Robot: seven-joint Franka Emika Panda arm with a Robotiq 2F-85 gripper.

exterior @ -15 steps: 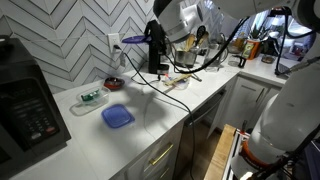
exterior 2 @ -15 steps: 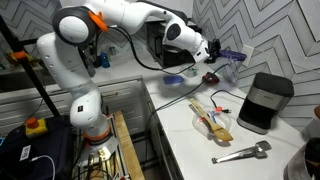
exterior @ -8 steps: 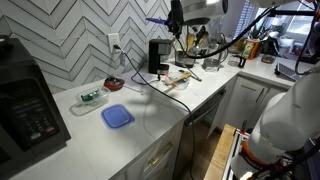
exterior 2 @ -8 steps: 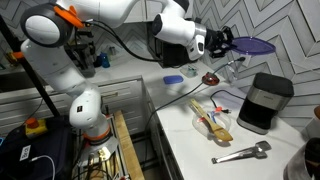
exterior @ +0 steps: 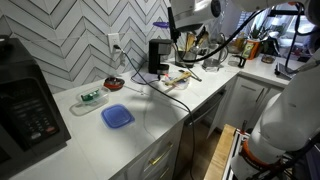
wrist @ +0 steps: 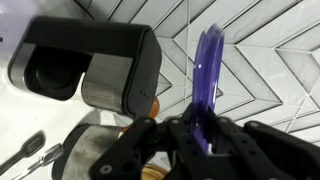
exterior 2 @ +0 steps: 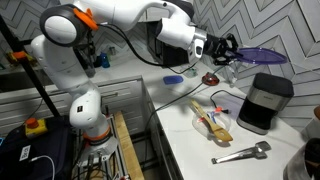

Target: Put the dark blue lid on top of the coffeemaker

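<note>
Chevron tile wall (exterior: 70, 25), white countertop (exterior: 150, 105), white cabinets (exterior: 245, 100)

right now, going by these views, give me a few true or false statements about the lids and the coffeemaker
1. The gripper is clamped on the dark blue lid. True.
2. The dark blue lid rests on the coffeemaker. False: it is held in the air above the machine, with a gap between them.
3. A lighter blue lid lies flat on the counter. True.
4. The coffeemaker lies on its side. False: it stands upright on the counter.
</note>
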